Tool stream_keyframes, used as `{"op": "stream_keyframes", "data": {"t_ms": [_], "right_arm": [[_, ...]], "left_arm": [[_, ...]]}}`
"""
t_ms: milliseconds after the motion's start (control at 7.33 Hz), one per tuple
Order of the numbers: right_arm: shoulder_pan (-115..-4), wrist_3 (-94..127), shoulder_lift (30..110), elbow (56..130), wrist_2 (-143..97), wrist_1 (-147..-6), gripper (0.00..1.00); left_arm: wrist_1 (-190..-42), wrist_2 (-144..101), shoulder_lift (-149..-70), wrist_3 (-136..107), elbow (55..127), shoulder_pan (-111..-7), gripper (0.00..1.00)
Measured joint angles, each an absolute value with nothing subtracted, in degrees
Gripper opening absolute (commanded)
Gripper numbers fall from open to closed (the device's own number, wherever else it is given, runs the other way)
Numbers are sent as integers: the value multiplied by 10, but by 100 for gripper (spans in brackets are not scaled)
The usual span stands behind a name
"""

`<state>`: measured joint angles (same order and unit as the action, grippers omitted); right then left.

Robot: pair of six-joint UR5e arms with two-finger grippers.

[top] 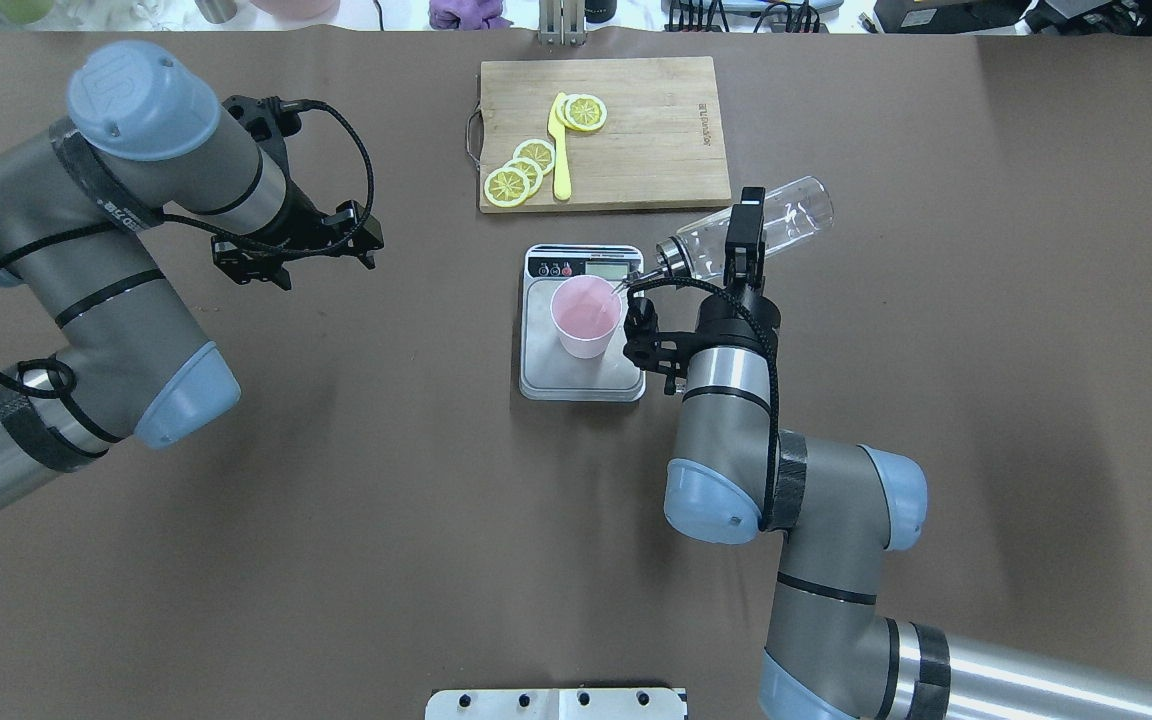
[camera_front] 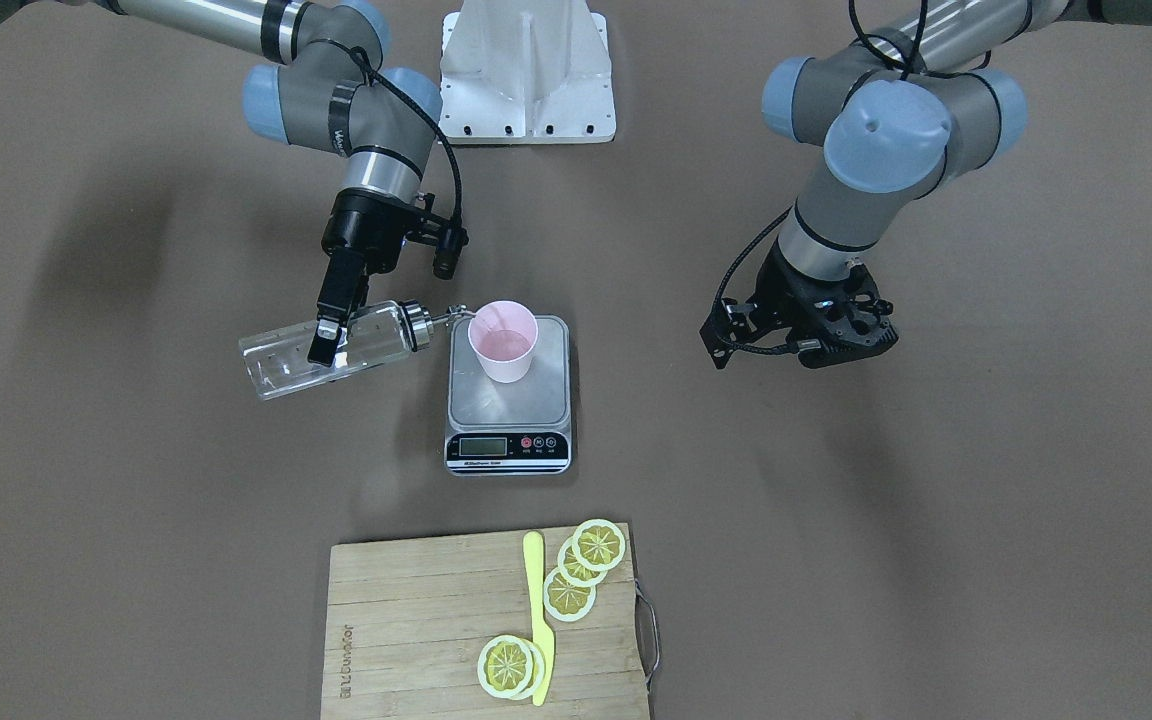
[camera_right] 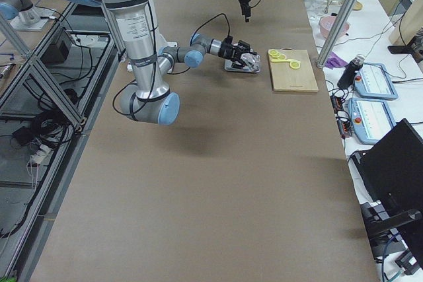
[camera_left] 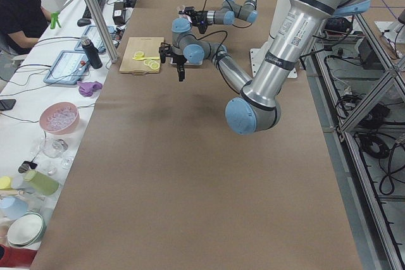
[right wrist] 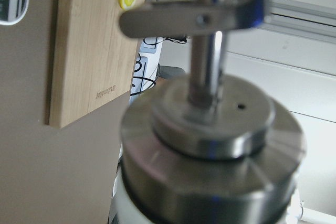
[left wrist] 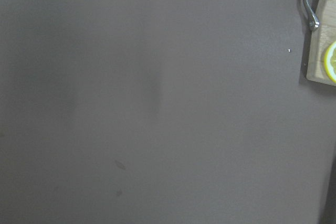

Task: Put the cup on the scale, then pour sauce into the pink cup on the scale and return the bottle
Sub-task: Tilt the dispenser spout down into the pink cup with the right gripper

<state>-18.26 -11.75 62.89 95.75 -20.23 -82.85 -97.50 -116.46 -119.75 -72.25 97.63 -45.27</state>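
Observation:
The pink cup [camera_front: 503, 340] [top: 586, 315] stands upright on the scale [camera_front: 511, 405] [top: 576, 378], on the plate half away from the display. My right gripper [camera_front: 324, 338] [top: 742, 245] is shut on the clear glass bottle [camera_front: 376, 335] [top: 791, 225], which is tipped almost level with its silver spout at the cup's rim. The spout cap [right wrist: 210, 124] fills the right wrist view. The clear sauce is hard to make out; I see no stream. My left gripper [camera_front: 816, 335] [top: 296, 245] hangs over bare table, well away from the scale, holding nothing; I cannot tell whether it is open.
A wooden cutting board [camera_front: 416, 620] [top: 656, 130] lies beyond the scale, carrying lemon slices [camera_front: 576, 575] and a yellow knife [camera_front: 539, 620]. Its corner and metal handle [left wrist: 310, 3] show in the left wrist view. The white robot base plate [camera_front: 526, 70] sits at the robot's table edge.

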Motion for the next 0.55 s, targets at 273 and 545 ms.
{"op": "stream_keyframes", "data": {"t_ms": [273,545], "right_arm": [[-183,-96,626,959,-215,-816,0],[-185,-31,627,960,-253,-790,0]], "left_arm": [[-976,-1165,-1197,-723,976,-452,98],[-976,-1165,-1197,-723,976,-452,98]]}}
